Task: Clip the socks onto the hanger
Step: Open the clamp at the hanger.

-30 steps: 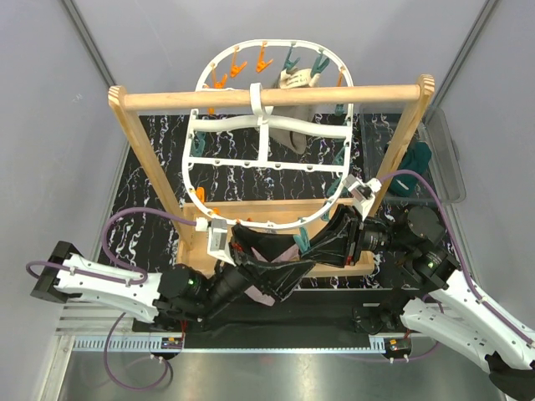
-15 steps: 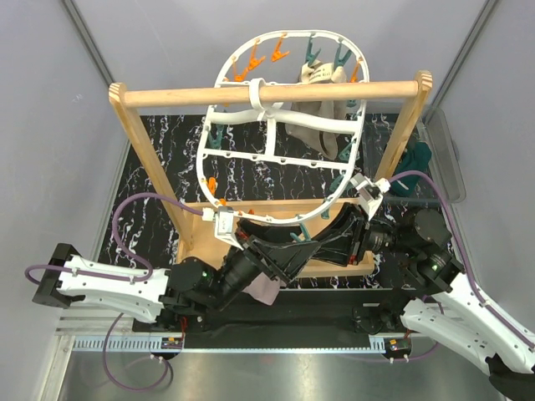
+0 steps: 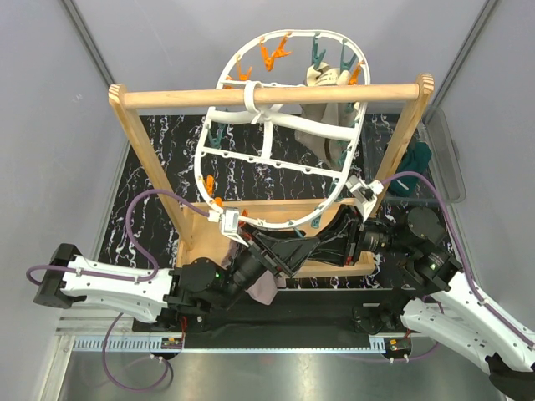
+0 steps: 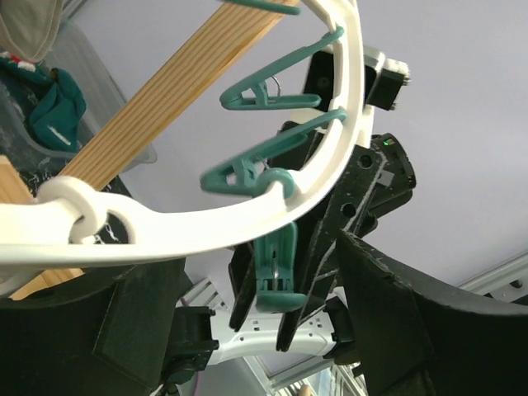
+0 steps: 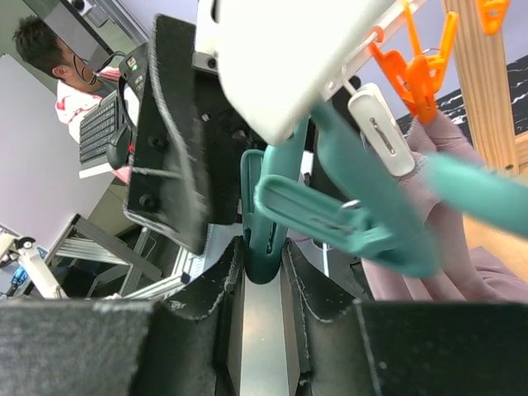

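The white oval hanger point(image 3: 276, 159) hangs tilted from the wooden rail, with orange and teal clothespins around its rim. My right gripper point(image 5: 262, 262) is shut on the tail of a teal clothespin point(image 5: 261, 235) at the hanger's near rim point(image 3: 313, 224). My left gripper point(image 3: 280, 251) is open just left of it, its wide jaws framing that pin point(image 4: 276, 276) and the right fingers point(image 4: 318, 280). No sock shows between the left jaws. A mauve-pink sock point(image 3: 266, 289) lies under the left wrist and shows in the right wrist view point(image 5: 462, 264). A dark teal sock point(image 3: 417, 159) lies in the bin at right.
The wooden rail stand point(image 3: 267, 94) straddles the black marbled mat point(image 3: 159, 192); its base frame point(image 3: 188, 251) is near both grippers. A grey-beige cloth point(image 3: 322, 109) hangs clipped at the hanger's far end. A clear bin point(image 3: 447, 167) sits at the right edge.
The hanger has swung and tilted further right and up. My left gripper has shifted only a little at the near rim beside the right gripper. The right gripper has stayed at the pin.
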Robot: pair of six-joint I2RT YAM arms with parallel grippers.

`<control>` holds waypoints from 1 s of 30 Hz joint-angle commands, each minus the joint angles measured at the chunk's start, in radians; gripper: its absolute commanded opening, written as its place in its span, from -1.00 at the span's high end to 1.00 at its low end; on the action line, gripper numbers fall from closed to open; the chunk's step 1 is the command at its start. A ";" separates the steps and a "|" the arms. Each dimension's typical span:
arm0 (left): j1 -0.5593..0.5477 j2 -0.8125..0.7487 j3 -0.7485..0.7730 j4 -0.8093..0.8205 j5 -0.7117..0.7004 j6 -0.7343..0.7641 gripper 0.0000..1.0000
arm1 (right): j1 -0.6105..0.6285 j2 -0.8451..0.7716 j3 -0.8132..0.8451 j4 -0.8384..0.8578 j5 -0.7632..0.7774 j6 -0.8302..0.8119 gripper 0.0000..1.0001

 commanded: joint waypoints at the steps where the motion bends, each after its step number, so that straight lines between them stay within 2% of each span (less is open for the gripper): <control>1: 0.007 -0.022 0.052 -0.096 -0.088 -0.105 -0.55 | 0.016 -0.002 0.018 0.073 0.016 -0.028 0.89; 2: 0.006 -0.028 0.066 -0.147 -0.110 -0.145 -0.55 | 0.016 -0.006 0.020 0.067 0.023 -0.044 0.97; 4: 0.007 -0.033 0.100 -0.300 -0.151 -0.262 -0.58 | 0.014 -0.018 0.026 0.029 0.047 -0.070 1.00; 10: 0.006 -0.019 0.225 -0.534 -0.142 -0.329 -0.65 | 0.016 0.011 0.057 -0.112 0.072 -0.197 1.00; 12: 0.006 -0.024 0.273 -0.639 -0.143 -0.424 -0.66 | 0.014 0.016 0.061 -0.145 0.096 -0.246 1.00; 13: 0.004 -0.025 0.293 -0.772 -0.153 -0.470 -0.65 | 0.014 0.022 0.061 -0.155 0.107 -0.263 1.00; 15: 0.006 -0.030 0.356 -0.919 -0.157 -0.604 -0.66 | 0.014 0.036 0.075 -0.201 0.139 -0.323 1.00; 16: 0.006 -0.031 0.374 -1.048 -0.154 -0.645 -0.65 | 0.016 0.048 0.078 -0.211 0.145 -0.340 1.00; 18: 0.006 -0.036 0.428 -1.205 -0.136 -0.761 -0.60 | 0.014 0.057 0.080 -0.220 0.158 -0.381 1.00; 20: 0.000 -0.042 0.456 -1.270 -0.127 -0.799 -0.58 | 0.016 0.059 0.078 -0.223 0.177 -0.412 1.00; 21: -0.003 -0.040 0.468 -1.313 -0.130 -0.867 -0.56 | 0.014 0.059 0.078 -0.228 0.185 -0.420 1.00; 24: -0.020 -0.005 0.549 -1.495 -0.143 -1.001 -0.31 | 0.016 0.065 0.083 -0.252 0.204 -0.447 1.00; 27: -0.040 0.137 0.776 -1.787 -0.148 -1.139 -0.33 | 0.014 0.073 0.080 -0.254 0.214 -0.461 1.00; 28: -0.051 0.192 0.851 -1.962 -0.154 -1.173 -0.36 | 0.014 0.079 0.081 -0.257 0.217 -0.463 1.00; 29: -0.059 0.244 1.009 -2.050 -0.159 -1.210 -0.39 | 0.014 0.082 0.083 -0.261 0.223 -0.472 1.00; 30: -0.063 0.348 1.084 -2.124 -0.165 -1.259 -0.42 | 0.016 0.085 0.086 -0.271 0.227 -0.478 1.00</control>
